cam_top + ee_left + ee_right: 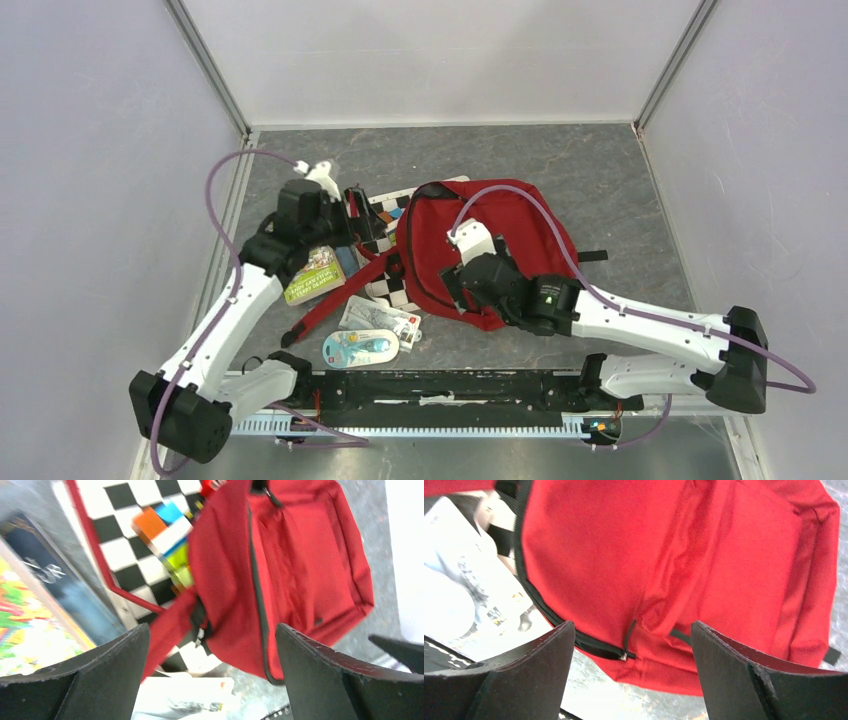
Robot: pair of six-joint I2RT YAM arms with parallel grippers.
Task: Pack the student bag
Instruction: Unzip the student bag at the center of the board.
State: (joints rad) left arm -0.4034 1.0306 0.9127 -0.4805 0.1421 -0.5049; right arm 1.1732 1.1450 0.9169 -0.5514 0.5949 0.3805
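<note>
Student bag, big and red, with black trim. Lies flat in the middle of the grey desk, partly on top of a black and white checked board. Has a red strap stretched out to the left, toward the near edge. Left tool: hangs over the left side of the bag, close to the board, with black fingers spread wide and nothing between them. Right tool: hangs over the near side of the bag, above a black zip, also spread wide and gripping nothing. To the left of the strap, under the left arm: a bright book in green and yellow, flat on the desk. Near the front edge: a white packet and a blue packet, just beside each other, both clear of the bag. Too blurry in the wrist views to read any words on them.
</note>
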